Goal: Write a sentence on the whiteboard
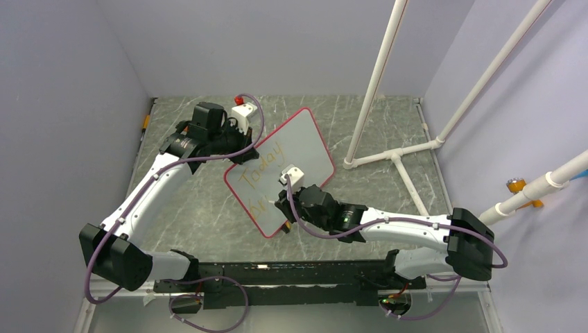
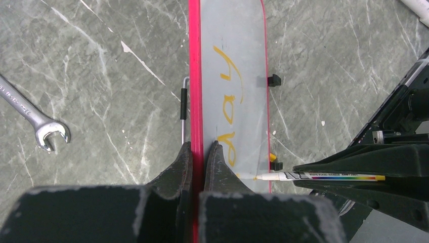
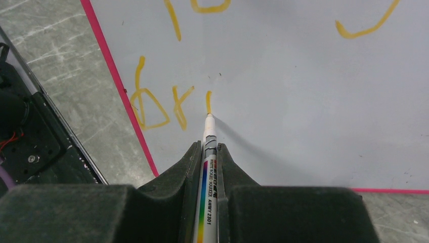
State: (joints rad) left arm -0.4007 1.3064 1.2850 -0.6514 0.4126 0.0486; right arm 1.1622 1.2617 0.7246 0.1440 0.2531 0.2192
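The whiteboard point(image 1: 298, 149), white with a red-pink frame, is held tilted above the table. My left gripper point(image 1: 234, 142) is shut on its far-left edge; in the left wrist view the fingers point(image 2: 198, 164) clamp the pink frame point(image 2: 195, 76). The sentence point(image 1: 263, 170) is orange-yellow: "Today" above, then "br" and a short stroke point(image 3: 208, 101). My right gripper point(image 1: 288, 194) is shut on a white marker pen point(image 3: 209, 167), its tip touching the whiteboard point(image 3: 303, 101) at the bottom of that stroke. The marker pen point(image 2: 313, 176) also shows in the left wrist view.
A steel spanner point(image 2: 30, 114) lies on the marble table left of the board. A metal stand leg point(image 2: 183, 109) sticks out behind the frame. Two black clips point(image 2: 273, 80) sit on the board's right edge. White PVC pipes point(image 1: 395, 149) stand at the right.
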